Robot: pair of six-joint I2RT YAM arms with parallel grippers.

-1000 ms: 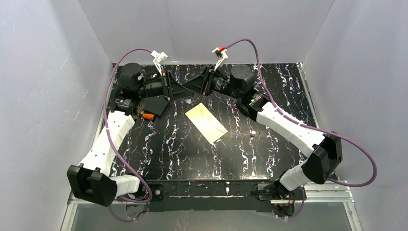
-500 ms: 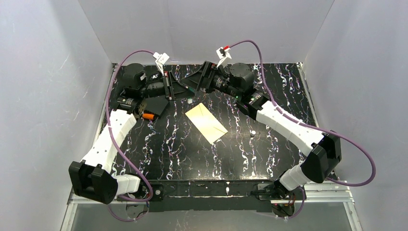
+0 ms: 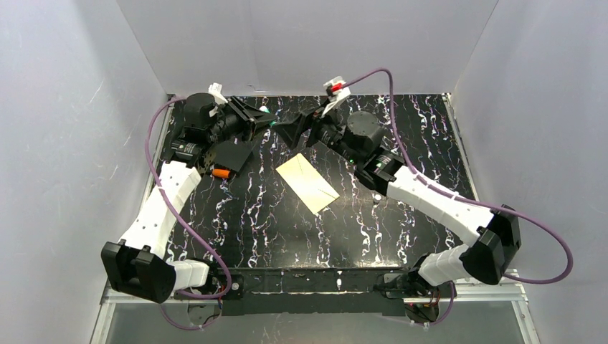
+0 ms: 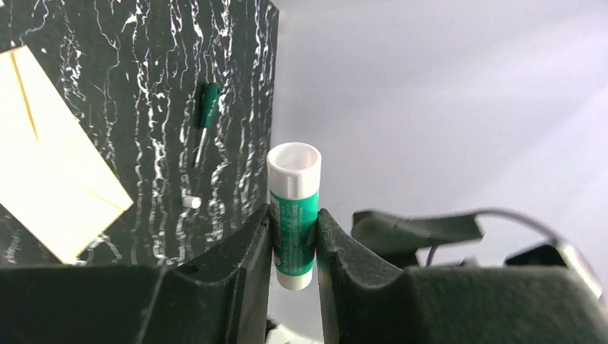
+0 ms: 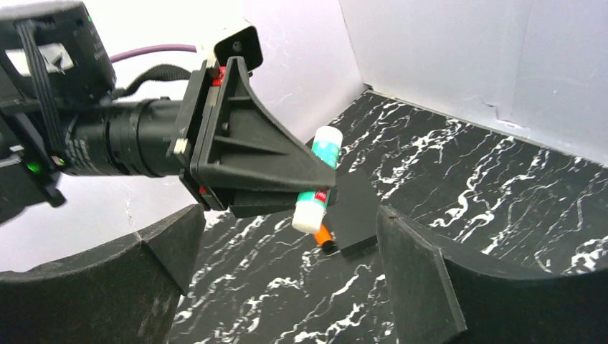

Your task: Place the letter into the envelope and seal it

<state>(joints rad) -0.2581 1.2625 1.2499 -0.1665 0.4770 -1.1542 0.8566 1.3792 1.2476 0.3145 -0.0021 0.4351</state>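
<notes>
The cream envelope (image 3: pixel 308 183) lies flat and closed at the table's middle, also at the left of the left wrist view (image 4: pixel 50 186). The letter is not in view. My left gripper (image 3: pixel 262 117) hangs above the back of the table, left of the envelope, shut on a green and white glue stick (image 4: pixel 294 215). In the right wrist view that stick (image 5: pixel 320 179) sticks out of the left gripper's fingers at a slant. My right gripper (image 3: pixel 295 133) faces it from the right, just behind the envelope's far corner. It is open (image 5: pixel 287 240) with nothing between its fingers.
A black square card (image 3: pixel 231 154) and an orange marker (image 3: pixel 221 173) lie at the back left, under the left arm. A green screwdriver (image 4: pixel 204 118) and a small white bit (image 4: pixel 191 203) lie on the marbled table. Grey walls close in the back and both sides.
The two grippers were meeting at the glue stick. The right gripper has opened; the left gripper has swung left and back, still holding the stick.
</notes>
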